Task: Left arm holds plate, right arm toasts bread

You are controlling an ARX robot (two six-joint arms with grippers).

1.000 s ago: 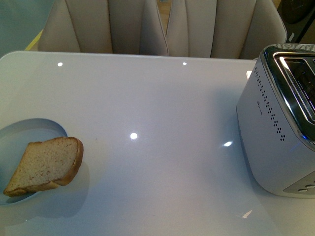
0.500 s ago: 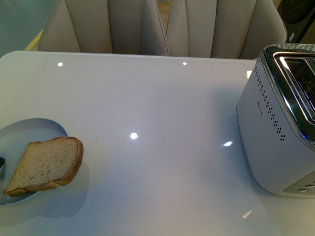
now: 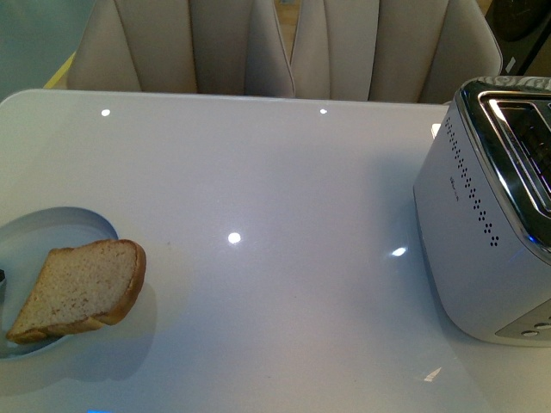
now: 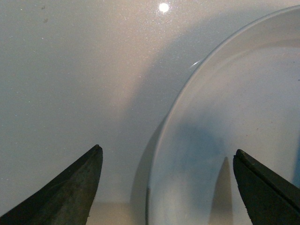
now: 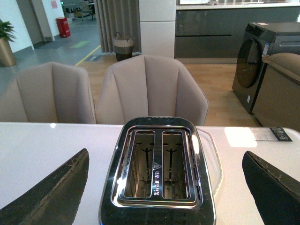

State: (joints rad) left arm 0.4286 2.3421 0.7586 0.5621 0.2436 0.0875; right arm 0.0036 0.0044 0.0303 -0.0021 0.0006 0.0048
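The pale plate (image 3: 60,225) lies at the table's left edge. The bread (image 3: 82,288), a pale tan slice with a brown crust, rests on it and overhangs its near right rim. A dark sliver of one left finger (image 3: 2,277) pokes in at the frame's left edge beside the plate. In the left wrist view my left gripper (image 4: 167,150) is open, with the plate's rim (image 4: 187,91) between its two fingers. My right gripper (image 5: 165,153) is held open and level, short of the silver toaster (image 5: 158,173), whose two slots hold nothing. The same toaster (image 3: 482,232) stands at the table's right.
The glossy white table (image 3: 284,189) reflects ceiling lights. Beige chairs (image 3: 284,47) stand behind its far edge. In the right wrist view a beige chair (image 5: 150,89) sits beyond the toaster, with a dark washing machine (image 5: 262,56) further back.
A dark tip of the left gripper has come into the front view at the left edge beside the plate. Bread, plate and toaster have not moved.
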